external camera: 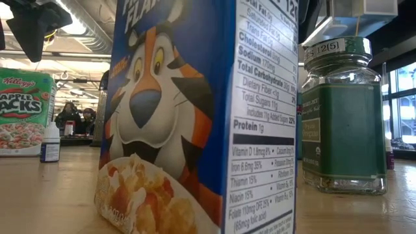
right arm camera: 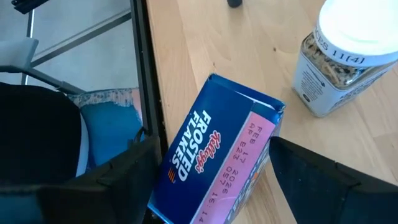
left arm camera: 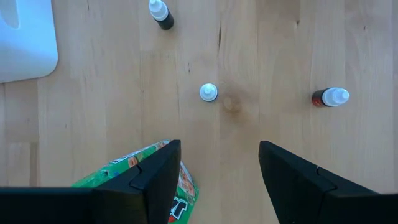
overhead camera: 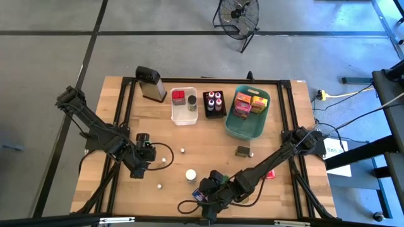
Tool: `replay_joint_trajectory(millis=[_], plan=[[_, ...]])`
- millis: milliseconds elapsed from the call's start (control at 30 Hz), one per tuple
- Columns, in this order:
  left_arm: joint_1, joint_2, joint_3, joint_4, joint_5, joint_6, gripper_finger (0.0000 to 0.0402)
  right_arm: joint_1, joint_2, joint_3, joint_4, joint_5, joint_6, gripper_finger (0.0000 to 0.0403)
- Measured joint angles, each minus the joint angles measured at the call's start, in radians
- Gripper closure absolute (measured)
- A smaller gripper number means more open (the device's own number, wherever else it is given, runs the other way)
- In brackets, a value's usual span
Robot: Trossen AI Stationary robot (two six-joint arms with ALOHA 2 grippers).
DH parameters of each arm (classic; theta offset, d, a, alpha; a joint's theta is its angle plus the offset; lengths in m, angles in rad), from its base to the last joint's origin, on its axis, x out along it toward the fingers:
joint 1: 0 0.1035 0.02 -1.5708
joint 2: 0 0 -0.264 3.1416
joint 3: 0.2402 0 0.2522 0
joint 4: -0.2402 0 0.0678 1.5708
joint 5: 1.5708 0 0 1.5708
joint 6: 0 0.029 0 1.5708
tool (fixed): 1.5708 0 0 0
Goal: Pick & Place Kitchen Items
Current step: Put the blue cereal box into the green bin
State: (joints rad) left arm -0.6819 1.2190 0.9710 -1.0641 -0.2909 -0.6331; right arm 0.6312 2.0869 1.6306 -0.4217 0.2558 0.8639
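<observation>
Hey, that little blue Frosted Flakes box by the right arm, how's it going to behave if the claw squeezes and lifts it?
The Frosted Flakes box looks like thin cardboard, so it probably dents under a hard squeeze. One top corner already looks creased. It is likely light for its size. It stands upright on a narrow base between the open fingers of the right claw, so a sideways nudge could tip it.

Blue Frosted Flakes box upright (near table's front edge), white-lidded spice jar beside it

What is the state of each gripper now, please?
Left gripper: open, empty, beside the green cereal box.
Right gripper: open around the blue Frosted Flakes box, not clamped.
</observation>
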Motion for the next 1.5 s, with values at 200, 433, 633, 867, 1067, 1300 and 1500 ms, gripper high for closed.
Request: replay_joint_trajectory(millis=[200, 433, 633, 867, 1067, 1300, 1500], plan=[[0.000, 0.000, 0.000, 0.000, -0.004, 0.000, 0.0190, -0.002, 0.000, 0.000, -0.001, -0.027, 0.000, 0.0100], [0.000, 0.000, 0.000, 0.000, -0.004, 0.000, 0.0190, -0.009, 0.000, -0.001, -0.013, -0.051, 0.000, 0.0113], [0.000, 0.000, 0.000, 0.000, -0.004, 0.000, 0.0190, -0.009, 0.003, -0.003, -0.031, -0.051, -0.002, 0.0166], [0.000, 0.000, 0.000, 0.000, -0.004, 0.000, 0.0190, -0.009, 0.003, -0.003, -0.027, -0.051, -0.020, 0.0234], [0.000, 0.000, 0.000, 0.000, -0.004, 0.000, 0.0190, -0.009, 0.003, -0.003, -0.015, -0.051, -0.061, 0.0255], [0.000, 0.000, 0.000, 0.000, -0.004, 0.008, 0.0190, -0.010, -0.012, 0.065, -0.135, -0.051, -0.106, 0.0257], [0.000, 0.000, 0.000, 0.000, 0.002, 0.027, 0.0190, -0.010, -0.035, 0.284, -0.477, 0.050, -0.150, 0.0257]])
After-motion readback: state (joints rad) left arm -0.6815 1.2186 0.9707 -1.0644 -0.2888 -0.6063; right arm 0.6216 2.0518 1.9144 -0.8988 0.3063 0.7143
